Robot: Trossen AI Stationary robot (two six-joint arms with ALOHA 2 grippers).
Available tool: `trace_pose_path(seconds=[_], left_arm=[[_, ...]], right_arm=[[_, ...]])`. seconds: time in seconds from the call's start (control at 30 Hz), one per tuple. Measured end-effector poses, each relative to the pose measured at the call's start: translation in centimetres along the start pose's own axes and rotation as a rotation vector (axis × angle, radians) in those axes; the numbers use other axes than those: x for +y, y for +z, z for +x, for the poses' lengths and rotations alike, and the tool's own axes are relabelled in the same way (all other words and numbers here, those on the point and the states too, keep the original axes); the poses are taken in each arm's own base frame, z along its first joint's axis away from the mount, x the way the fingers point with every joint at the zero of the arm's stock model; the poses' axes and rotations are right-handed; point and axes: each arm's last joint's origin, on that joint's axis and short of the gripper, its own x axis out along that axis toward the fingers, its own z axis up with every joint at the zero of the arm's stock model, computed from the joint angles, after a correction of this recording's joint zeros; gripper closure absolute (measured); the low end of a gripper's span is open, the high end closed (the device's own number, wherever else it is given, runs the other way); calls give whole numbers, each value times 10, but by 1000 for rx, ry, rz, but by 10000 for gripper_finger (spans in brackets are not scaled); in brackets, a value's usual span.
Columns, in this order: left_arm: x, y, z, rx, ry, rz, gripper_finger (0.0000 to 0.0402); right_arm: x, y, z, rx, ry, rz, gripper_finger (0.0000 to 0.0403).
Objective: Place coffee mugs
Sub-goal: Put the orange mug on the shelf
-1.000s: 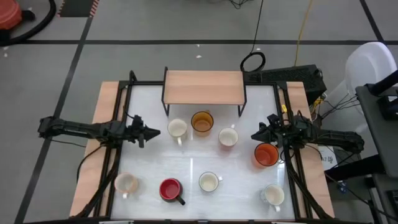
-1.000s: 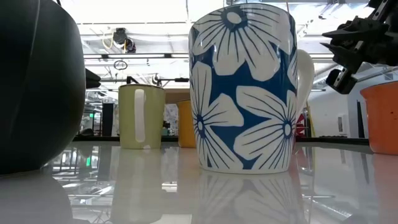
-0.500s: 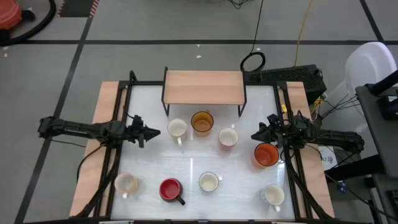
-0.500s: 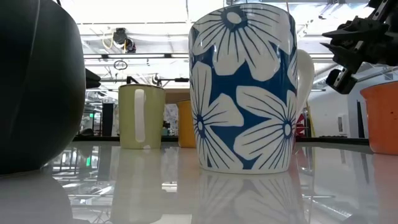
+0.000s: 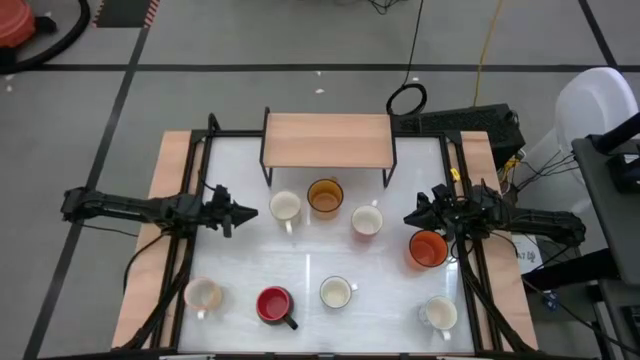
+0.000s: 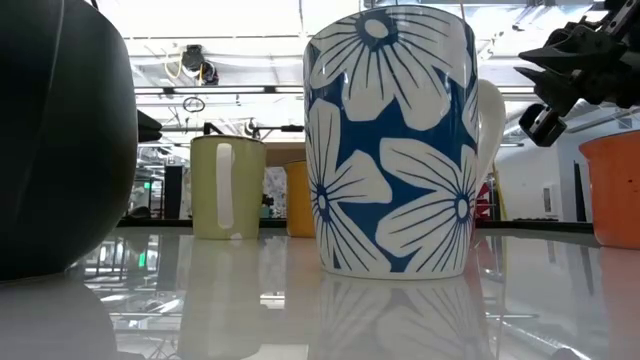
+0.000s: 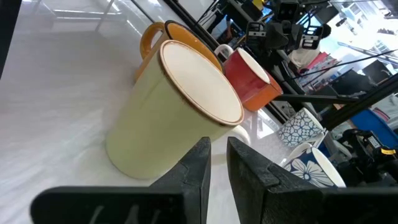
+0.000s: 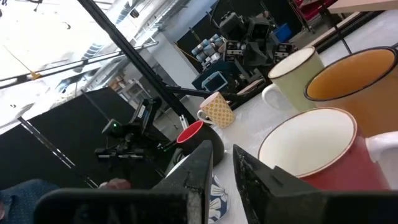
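Observation:
Several coffee mugs stand upright on the white table (image 5: 310, 262): a cream one (image 5: 285, 207), an amber one (image 5: 325, 196), a red one with a white inside (image 5: 367, 220), an orange one (image 5: 428, 248), and along the near side a cream (image 5: 204, 295), a red (image 5: 275, 304), a blue-flowered (image 6: 390, 140) and a white one (image 5: 438, 314). My left gripper (image 5: 245, 212) hovers slightly open just left of the cream mug (image 7: 174, 118). My right gripper (image 5: 410, 218) hovers slightly open between the white-lined red mug (image 8: 311, 149) and the orange mug. Neither holds anything.
A wooden shelf on dark legs (image 5: 328, 140) stands at the table's far edge behind the amber mug. Dark frame rails (image 5: 190, 180) run along both table sides. Bare tabletop lies in the middle (image 5: 310, 250) between the two rows of mugs.
My right gripper has rolled a little about its own pointing line and stayed in place. No mug has moved.

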Motion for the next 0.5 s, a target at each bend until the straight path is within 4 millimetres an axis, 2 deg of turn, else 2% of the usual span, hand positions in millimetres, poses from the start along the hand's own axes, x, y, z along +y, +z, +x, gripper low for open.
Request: trace_pose_path(seconds=[0.23,0.5], left_arm=[[0,0,0,0,0,0,344],[0,0,0,-8,7,128,344]], right_arm=[[0,0,0,0,0,0,353],[0,0,0,0,-1,-3,353]])
